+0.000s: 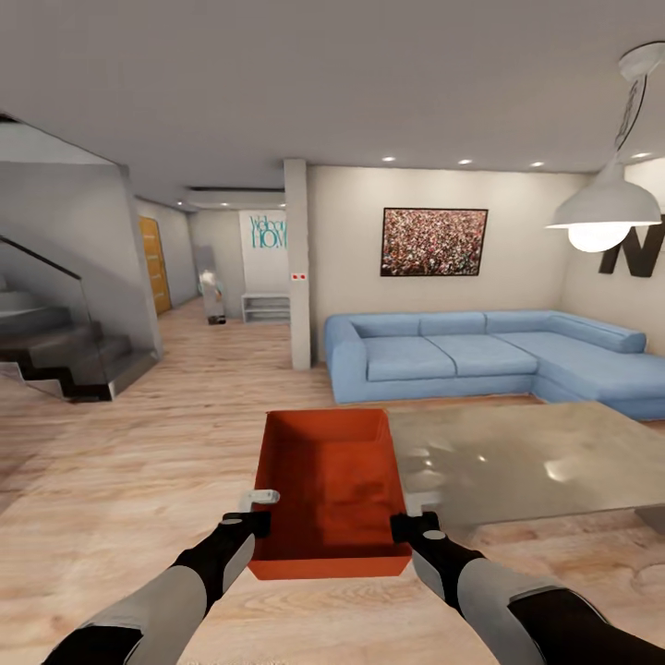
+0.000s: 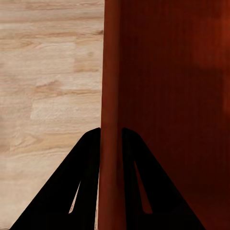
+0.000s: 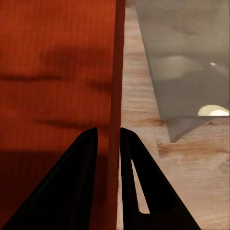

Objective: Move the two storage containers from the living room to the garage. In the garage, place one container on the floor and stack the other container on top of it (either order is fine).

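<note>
In the living room, just ahead of the robot, one orange-red bin (image 1: 332, 489) is hanging over the wood-plank floor (image 1: 139, 480), carried between both arms. Its long axis is running straight away from the robot, open top up, nothing visible inside. The left gripper (image 1: 247, 523) is pinching the bin's left long wall near the close corner; the right gripper (image 1: 416, 526) is doing the same on the right wall. Both wrist views are confirming it — each pair of dark fingers (image 2: 86, 177) is straddling a thin red wall, one finger inside, one outside, closed narrow onto the plastic (image 3: 117, 96). Neither arm is nearer; the bin is sitting centred between them, so the load is looking evenly shared.

The glass coffee table (image 1: 526, 462) is lying just beside the bin on the right, near the right gripper. Beyond it, the blue corner sofa (image 1: 480, 356) is standing against the far wall under a framed speckled picture (image 1: 433, 241). A white pillar (image 1: 296, 263) is dividing the room from a hallway; stairs (image 1: 65, 356) are rising at the left, and an orange door (image 1: 154, 265) is showing down the hall — likely the way out.

Writing: teal lettering on the hall wall (image 1: 269, 231), partly hidden by the pillar, perhaps "Welcome Home" — not fully legible. A large dark letter "N" (image 1: 637, 245) is showing behind the pendant lamp (image 1: 605, 208).
</note>
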Tool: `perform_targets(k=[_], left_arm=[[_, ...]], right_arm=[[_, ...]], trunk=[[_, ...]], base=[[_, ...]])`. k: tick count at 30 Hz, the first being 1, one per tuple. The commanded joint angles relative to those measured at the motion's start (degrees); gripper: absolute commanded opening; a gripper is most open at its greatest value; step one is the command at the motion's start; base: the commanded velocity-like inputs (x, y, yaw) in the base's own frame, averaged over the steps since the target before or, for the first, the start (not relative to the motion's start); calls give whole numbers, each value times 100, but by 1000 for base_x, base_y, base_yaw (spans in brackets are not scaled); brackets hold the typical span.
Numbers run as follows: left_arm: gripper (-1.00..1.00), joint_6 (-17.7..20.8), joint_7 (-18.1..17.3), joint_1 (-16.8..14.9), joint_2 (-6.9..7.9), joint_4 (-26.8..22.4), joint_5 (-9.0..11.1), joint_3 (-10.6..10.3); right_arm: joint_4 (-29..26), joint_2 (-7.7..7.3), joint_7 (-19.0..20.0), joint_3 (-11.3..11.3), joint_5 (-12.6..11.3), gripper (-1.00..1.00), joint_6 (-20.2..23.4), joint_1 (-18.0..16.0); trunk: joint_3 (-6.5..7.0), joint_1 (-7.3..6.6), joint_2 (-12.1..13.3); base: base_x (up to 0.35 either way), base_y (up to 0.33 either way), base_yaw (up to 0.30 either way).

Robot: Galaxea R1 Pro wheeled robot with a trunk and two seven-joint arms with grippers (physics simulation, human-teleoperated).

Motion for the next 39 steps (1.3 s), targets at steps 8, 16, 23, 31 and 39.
perform_targets(k=[8,16,23,31,39], left_arm=[[-100,34,45,-4,-13,-80,9,159],[-100,36,45,-4,-10,-80,9,159],[-100,34,45,-4,-10,-80,9,159],[-100,39,45,-4,-14,-80,9,159],[-100,40,45,-4,-5,-72,9,164]], right_arm=[[25,27,-17,-167,-27,-100,-17,-4],[25,27,-17,-167,-27,-100,-17,-4],[25,27,-17,-167,-27,-100,-17,-4],[25,29,-17,-167,-27,-100,-17,-4],[25,35,-17,-167,-26,-100,-9,-4]], trunk=[[-8,1,-6],[-8,1,-6],[-8,1,-6],[-8,1,-6],[-8,1,-6]], base=[[0,0,270],[0,0,270],[0,0,270],[0,0,270],[125,0,80]])
